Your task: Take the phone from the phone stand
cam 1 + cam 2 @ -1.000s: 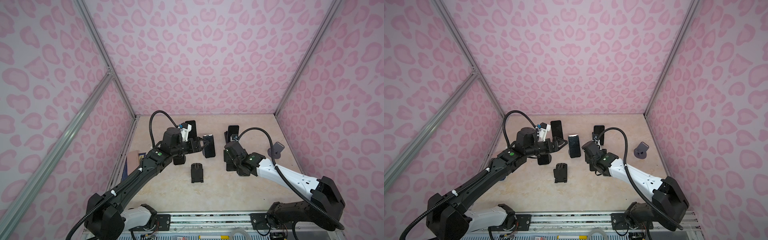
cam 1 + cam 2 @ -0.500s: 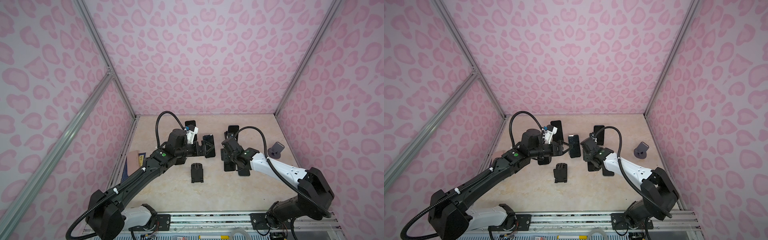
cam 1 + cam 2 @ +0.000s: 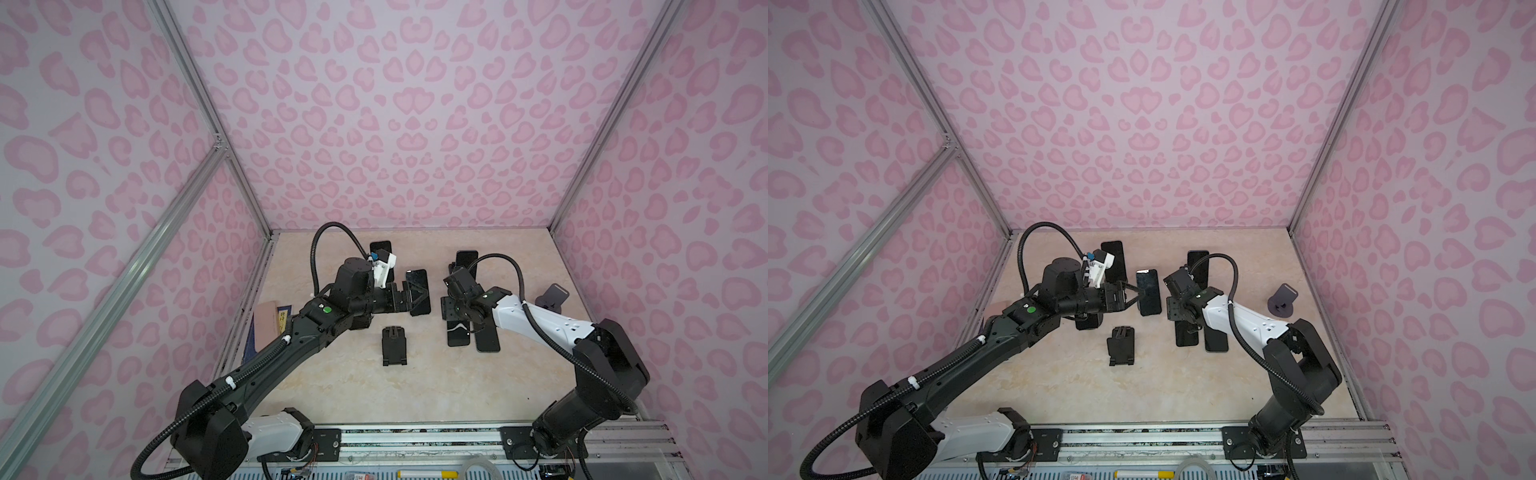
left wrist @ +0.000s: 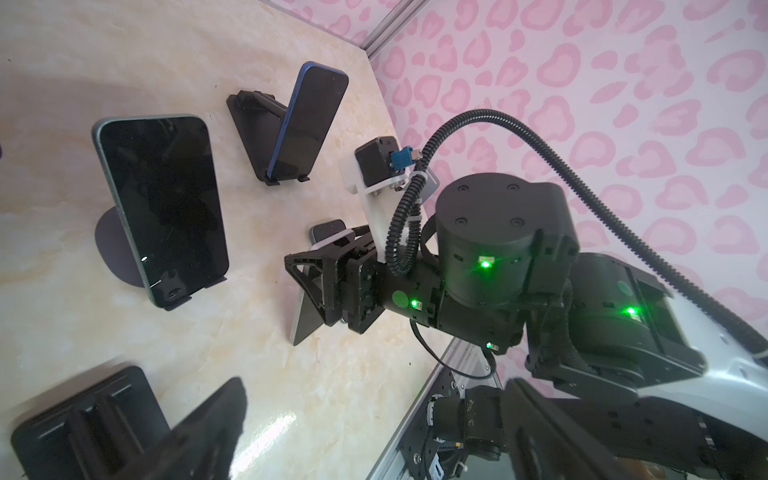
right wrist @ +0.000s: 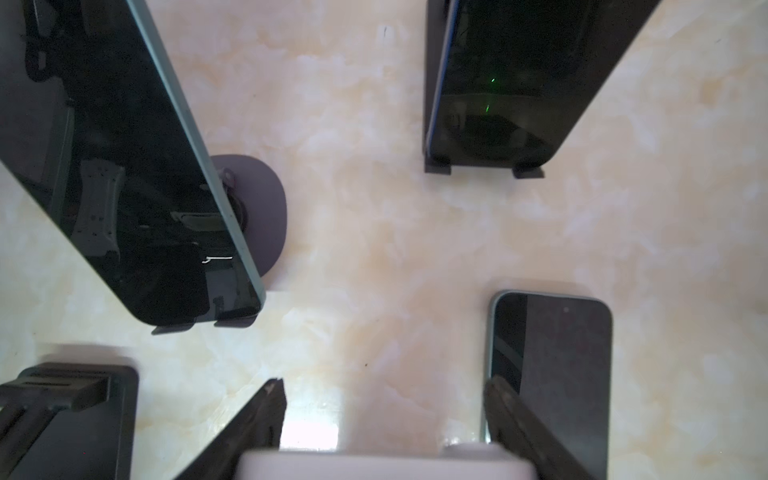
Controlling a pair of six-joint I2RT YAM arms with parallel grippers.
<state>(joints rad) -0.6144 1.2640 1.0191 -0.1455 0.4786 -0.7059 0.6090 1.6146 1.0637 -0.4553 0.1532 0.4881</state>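
Since 1 second ago the left pincer (image 3: 1133, 296) has stayed high over the table, jaws apart; right pincer (image 4: 305, 291) grips a phone.

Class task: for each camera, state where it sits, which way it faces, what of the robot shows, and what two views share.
Top views: high in front, looking down at the table; both arms show.
Left wrist: on left arm, facing the right tool gripping a phone.
Right wrist: on right arm, looking down; its fingers show.
Shared: both wrist views show the blue-edged phone.
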